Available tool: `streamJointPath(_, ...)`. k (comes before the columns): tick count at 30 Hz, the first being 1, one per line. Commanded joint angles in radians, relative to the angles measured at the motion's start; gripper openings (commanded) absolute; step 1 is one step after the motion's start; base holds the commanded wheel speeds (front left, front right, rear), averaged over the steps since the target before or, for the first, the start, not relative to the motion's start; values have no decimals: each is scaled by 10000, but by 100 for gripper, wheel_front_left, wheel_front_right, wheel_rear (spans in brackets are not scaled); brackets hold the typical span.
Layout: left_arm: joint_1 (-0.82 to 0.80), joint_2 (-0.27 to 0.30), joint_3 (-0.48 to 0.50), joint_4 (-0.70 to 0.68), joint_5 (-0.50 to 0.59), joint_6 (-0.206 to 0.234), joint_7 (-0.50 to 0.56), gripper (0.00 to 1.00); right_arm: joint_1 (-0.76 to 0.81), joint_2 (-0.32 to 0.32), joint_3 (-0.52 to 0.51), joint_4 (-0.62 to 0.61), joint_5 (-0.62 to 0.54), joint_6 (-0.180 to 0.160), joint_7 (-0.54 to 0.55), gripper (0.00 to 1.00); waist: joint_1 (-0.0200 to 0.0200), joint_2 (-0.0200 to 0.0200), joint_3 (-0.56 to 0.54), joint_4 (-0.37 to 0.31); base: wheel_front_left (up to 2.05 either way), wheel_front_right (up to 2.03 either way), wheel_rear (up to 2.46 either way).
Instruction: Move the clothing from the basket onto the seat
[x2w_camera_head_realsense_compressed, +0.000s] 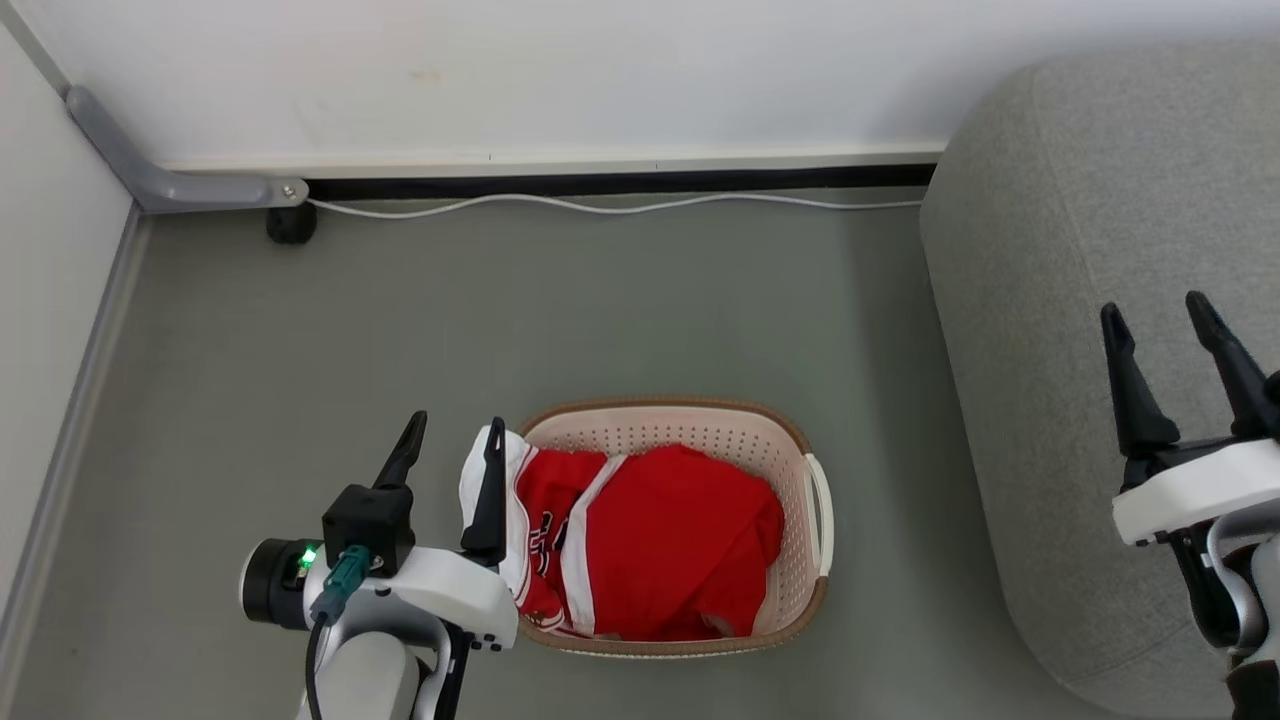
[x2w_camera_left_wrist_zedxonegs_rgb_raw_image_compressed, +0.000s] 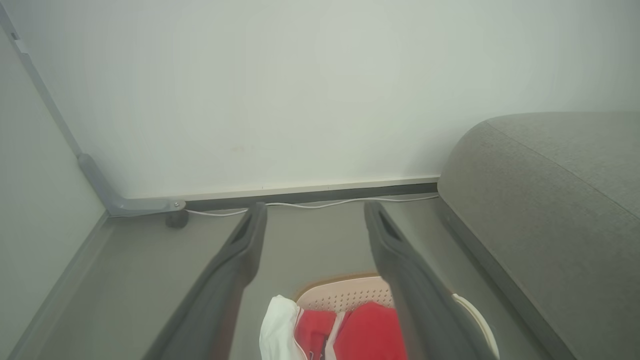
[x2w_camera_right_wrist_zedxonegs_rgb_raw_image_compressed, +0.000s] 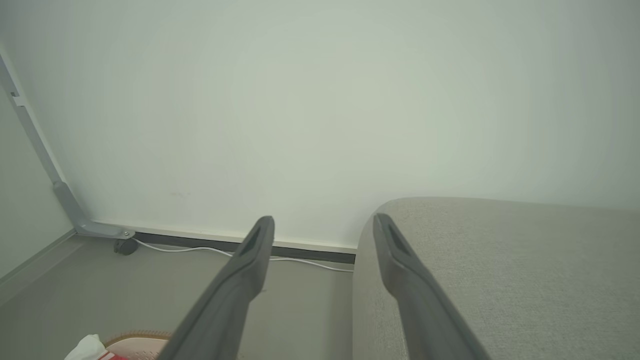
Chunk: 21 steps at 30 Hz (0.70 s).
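**Fig.: task state, head view w/ both wrist views.**

**Task items.** You see the basket (x2w_camera_head_realsense_compressed: 668, 430) standing on the grey floor (x2w_camera_head_realsense_compressed: 400, 320), near the seat (x2w_camera_head_realsense_compressed: 1080, 200), w/ a strip of floor between them. The clothing (x2w_camera_head_realsense_compressed: 650, 560) lies in the basket. The plain red piece (x2w_camera_head_realsense_compressed: 700, 530) is toward the robot's R. The lettered jersey (x2w_camera_head_realsense_compressed: 540, 530) is toward its L, w/ its white part draped up over the rim. No garment is on the part of the seat you can see.

**Grippers.**
- **L gripper (x2w_camera_head_realsense_compressed: 456, 420):** it hovers at the basket's L end, fingers spread fully apart, nothing between them. In head view one finger overlaps the white fabric. L wrist view puts the fabric low between the fingers, so contact can't be told.
- **R gripper (x2w_camera_head_realsense_compressed: 1152, 305):** it hangs over the seat, jaws equally wide, empty.

**Progress, as you should read it:** nothing done yet. No garment is gripped, lifted or carried.

**Left to do:**
1. Lower a gripper onto the heap.
2. Close on fabric.
3. Lift clear of the rim.
4. Carry across to the seat and release.
5. Repeat for the 2nd garment.

By position, the L arm looks better placed for the 1st pick.
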Motion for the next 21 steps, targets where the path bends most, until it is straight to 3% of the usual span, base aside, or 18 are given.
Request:
streamJointPath(1,-581,108,51,-302,-193,244,-134,100,-304,-340,62,-480,177,71,-134,100,0,0,729,-27,0,0,0)
streamJointPath(9,-1532,108,-995,-294,-624,896,-134,100,-1017,-698,3,-1452,512,71,-134,100,0,0,2409,-245,0,0,0)
streamJointPath(21,-3262,108,-2225,529,-1303,1371,-134,100,-2339,-934,658,-2741,959,71,-134,100,0,0,4463,-903,0,0,0)
